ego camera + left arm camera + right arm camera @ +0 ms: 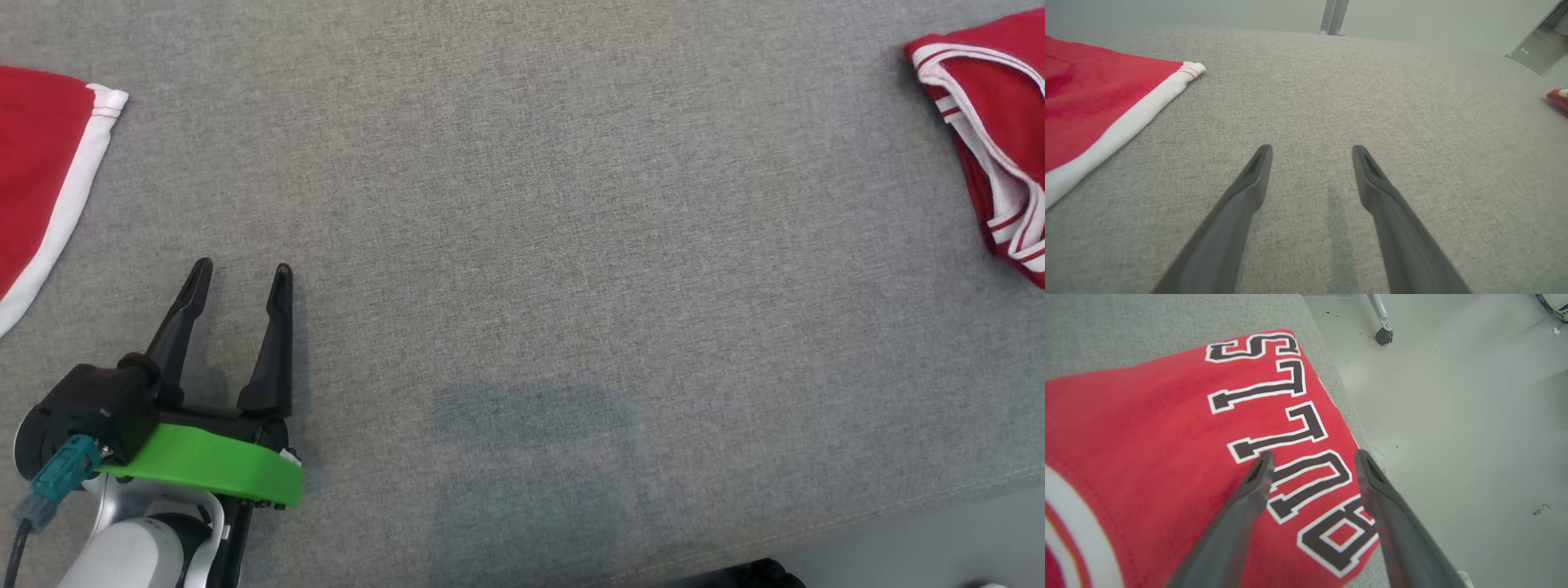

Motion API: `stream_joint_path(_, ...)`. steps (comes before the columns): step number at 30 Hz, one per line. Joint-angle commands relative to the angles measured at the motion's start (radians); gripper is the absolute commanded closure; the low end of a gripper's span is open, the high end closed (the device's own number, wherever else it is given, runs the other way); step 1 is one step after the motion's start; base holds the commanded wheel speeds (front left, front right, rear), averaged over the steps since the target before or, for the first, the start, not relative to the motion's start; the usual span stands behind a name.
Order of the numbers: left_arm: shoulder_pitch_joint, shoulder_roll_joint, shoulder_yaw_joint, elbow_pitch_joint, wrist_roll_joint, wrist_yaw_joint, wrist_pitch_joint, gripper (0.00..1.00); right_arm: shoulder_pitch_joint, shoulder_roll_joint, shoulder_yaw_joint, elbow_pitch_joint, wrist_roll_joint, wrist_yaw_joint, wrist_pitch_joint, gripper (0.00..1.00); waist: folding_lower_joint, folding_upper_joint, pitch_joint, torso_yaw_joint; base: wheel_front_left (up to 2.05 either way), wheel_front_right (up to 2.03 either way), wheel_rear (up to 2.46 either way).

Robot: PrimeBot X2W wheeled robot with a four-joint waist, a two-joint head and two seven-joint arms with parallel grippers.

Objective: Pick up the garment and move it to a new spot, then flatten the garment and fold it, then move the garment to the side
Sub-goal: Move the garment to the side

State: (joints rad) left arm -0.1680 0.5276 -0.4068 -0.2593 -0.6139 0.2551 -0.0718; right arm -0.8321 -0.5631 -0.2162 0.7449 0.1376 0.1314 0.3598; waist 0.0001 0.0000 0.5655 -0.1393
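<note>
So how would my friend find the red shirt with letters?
Start at the grey cushion. At its edge beside the floor lies the red shirt. Unlike the other red cloth with a plain white band, it carries big dark letters outlined in white.

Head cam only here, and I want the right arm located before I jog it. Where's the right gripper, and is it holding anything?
Observer: The right gripper is open over a red garment, with nothing between its fingers.
Operator: Which part of it?
Observer: The black, white-outlined lettering, close to the edge of the grey surface, with the floor just beyond.
Operator: Anything on the floor there?
Observer: A caster wheel on a metal leg, further out from the edge.
</note>
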Motion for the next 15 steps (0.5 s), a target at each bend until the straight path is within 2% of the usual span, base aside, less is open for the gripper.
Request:
stream_joint_path(1, -0.011, -0.001, 0.001, 0.002, 0.000, 0.003, -0.004, 0.00, -0.012, 0.001, 0.002, 0.007, -0.022, -0.001, -0.011, 0.00, -0.0001, 0.0000, -0.016, -0.009, 0.00, 0.00, 0.00)
stream_joint_path(7, 0.012, -0.029, -0.001, 0.049, -0.022, -0.008, -0.040, 0.00, 0.022, -0.018, 0.062, -0.048, -0.002, -0.001, -0.100, 0.00, -0.0001, 0.0000, -0.119, -0.014, 0.00, 0.00, 0.00)
stream_joint_path(11, 0.035, -0.052, -0.008, 0.094, -0.038, -0.020, -0.075, 0.00, 0.086, -0.049, 0.099, -0.140, 0.052, -0.002, -0.194, 0.00, -0.0001, 0.0000, -0.217, 0.000, 0.00, 0.00, 0.00)
stream_joint_path(15, 0.054, -0.073, -0.013, 0.159, -0.045, -0.033, -0.117, 0.00, 0.214, -0.057, 0.091, -0.254, 0.114, -0.001, -0.283, 0.00, -0.0001, 0.0000, -0.316, 0.032, 0.00, 0.00, 0.00)
